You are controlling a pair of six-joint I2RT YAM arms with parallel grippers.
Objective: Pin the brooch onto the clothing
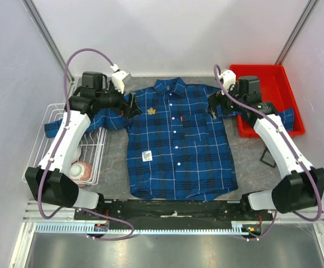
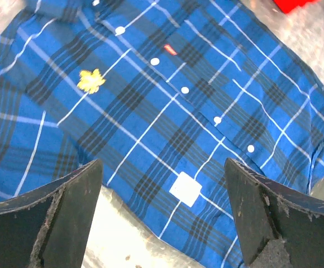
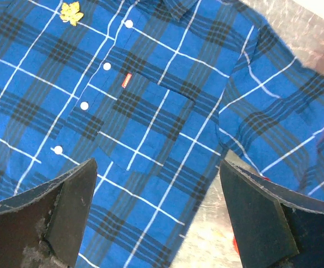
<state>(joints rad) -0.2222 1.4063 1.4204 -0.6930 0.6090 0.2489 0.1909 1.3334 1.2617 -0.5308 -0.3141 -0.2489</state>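
The blue-and-black plaid shirt (image 1: 179,145) lies flat and buttoned, collar at the far side. The gold maple-leaf brooch (image 1: 151,111) sits on its chest, left of the button row. It also shows in the left wrist view (image 2: 91,80) and in the right wrist view (image 3: 71,12). My left gripper (image 1: 133,105) hovers open and empty over the shirt's left shoulder, just left of the brooch. My right gripper (image 1: 213,107) hovers open and empty over the right shoulder, beside the chest pocket (image 3: 145,128). Nothing is between either pair of fingers.
A white wire basket (image 1: 50,120) stands at the left with a round pale object (image 1: 81,170) in it; the left sleeve drapes onto it. A red bin (image 1: 274,78) stands at the back right under the right sleeve. A white label (image 2: 185,188) and a red tag (image 2: 171,49) are on the shirt.
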